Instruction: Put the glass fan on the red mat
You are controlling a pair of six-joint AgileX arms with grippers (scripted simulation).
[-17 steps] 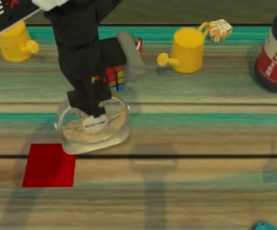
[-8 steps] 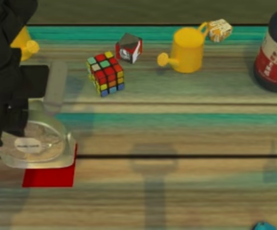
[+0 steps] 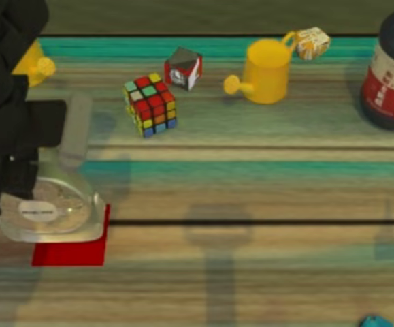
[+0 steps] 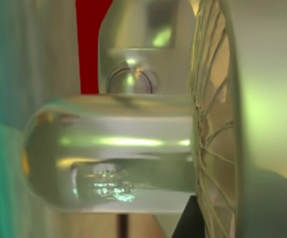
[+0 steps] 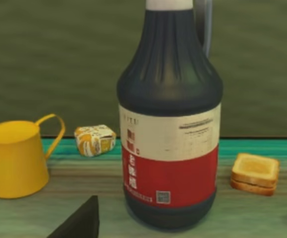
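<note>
The clear glass fan hangs over the red mat at the table's left, covering the mat's far part and overhanging its left side. I cannot tell whether it touches the mat. My left gripper is shut on the fan from the far left side. In the left wrist view the fan's motor housing and grille fill the picture, with a strip of red mat behind and one black finger against the grille. My right arm is outside the top view; its wrist view shows one black finger.
A Rubik's cube and a red-and-white cube lie right of the fan. Further back stand two yellow watering cans, a small orange box and a dark bottle. Toast lies beside the bottle.
My left arm carried the fan leftward and nearer, from beside the Rubik's cube to over the red mat. In the last half second it only settled slightly.
</note>
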